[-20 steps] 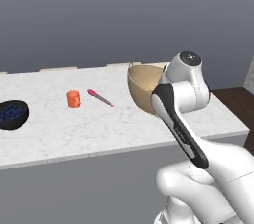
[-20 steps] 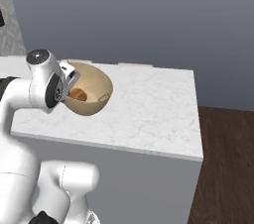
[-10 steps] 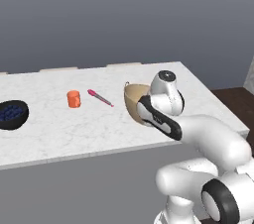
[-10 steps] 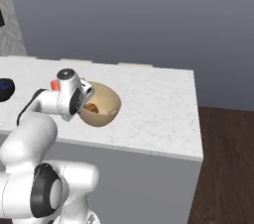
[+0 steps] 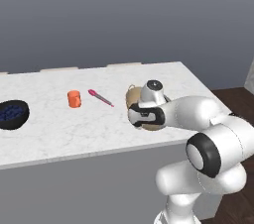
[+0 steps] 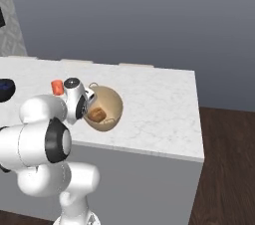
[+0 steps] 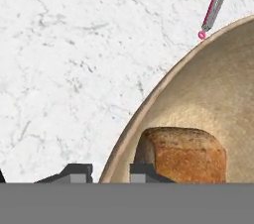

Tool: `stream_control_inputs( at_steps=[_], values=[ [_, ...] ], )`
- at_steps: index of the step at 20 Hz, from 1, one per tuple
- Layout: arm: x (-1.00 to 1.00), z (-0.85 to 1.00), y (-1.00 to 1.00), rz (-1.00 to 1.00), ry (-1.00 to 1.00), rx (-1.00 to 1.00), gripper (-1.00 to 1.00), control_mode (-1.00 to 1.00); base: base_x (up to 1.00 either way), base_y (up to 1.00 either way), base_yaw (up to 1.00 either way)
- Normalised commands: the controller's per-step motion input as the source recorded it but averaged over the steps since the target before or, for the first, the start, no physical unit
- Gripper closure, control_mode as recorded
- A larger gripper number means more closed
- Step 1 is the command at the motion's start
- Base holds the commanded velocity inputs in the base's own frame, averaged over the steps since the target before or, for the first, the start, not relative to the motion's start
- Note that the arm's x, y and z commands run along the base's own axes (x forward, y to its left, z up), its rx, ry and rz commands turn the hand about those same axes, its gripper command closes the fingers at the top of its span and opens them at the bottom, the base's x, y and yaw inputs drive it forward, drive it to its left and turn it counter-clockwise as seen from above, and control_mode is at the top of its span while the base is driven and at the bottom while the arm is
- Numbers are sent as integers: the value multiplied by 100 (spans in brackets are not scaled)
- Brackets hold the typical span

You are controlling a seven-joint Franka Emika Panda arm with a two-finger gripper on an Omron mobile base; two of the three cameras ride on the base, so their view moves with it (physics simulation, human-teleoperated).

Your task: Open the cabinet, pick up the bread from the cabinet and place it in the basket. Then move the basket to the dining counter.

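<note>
The pincer [image 7: 105,172] straddles the rim of the basket [image 7: 208,94], one dark fingertip outside the wall and one inside, the jaws narrow with the rim between them; whether they press on it or stand just clear of it cannot be told; in the hand view the bread [image 7: 184,154], a brown crusty piece, lies inside the basket right beside the inner fingertip; from the right base view the basket [image 6: 108,104] sits tilted on the counter [image 6: 159,109], its mouth turned toward the arm, with the bread [image 6: 97,115] low in the bowl and a small loop handle at its upper rim; from the left base view the white wrist covers most of the basket [image 5: 132,97], which stands near the front edge of the marble top [image 5: 59,124]; beyond it a pink-and-grey tool [image 5: 100,97] lies flat just beside the basket's rim, its tip [image 7: 216,2] close to the rim in the hand view; farther left stands a small orange cup [image 5: 74,98], apart from the tool; a dark bowl with blue contents [image 5: 12,114] rests well apart at the far left; a grey wall rises behind the counter.
</note>
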Motion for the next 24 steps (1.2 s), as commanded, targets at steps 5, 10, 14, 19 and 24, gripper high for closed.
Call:
stream_control_inputs(
  at_steps=[5,10,14,19,24],
  values=[
    [8,-20,-2,-1,0,5,-100,-100,0,0,0],
    [-15,69,-14,-3,0,10,-100,-100,0,0,0],
    [-42,98,-2,-7,0,0,-100,-100,0,0,0],
    [-65,99,2,-3,-2,0,-100,-100,0,0,0],
    [-51,74,12,-1,-1,-1,-100,-100,0,0,0]
  ],
)
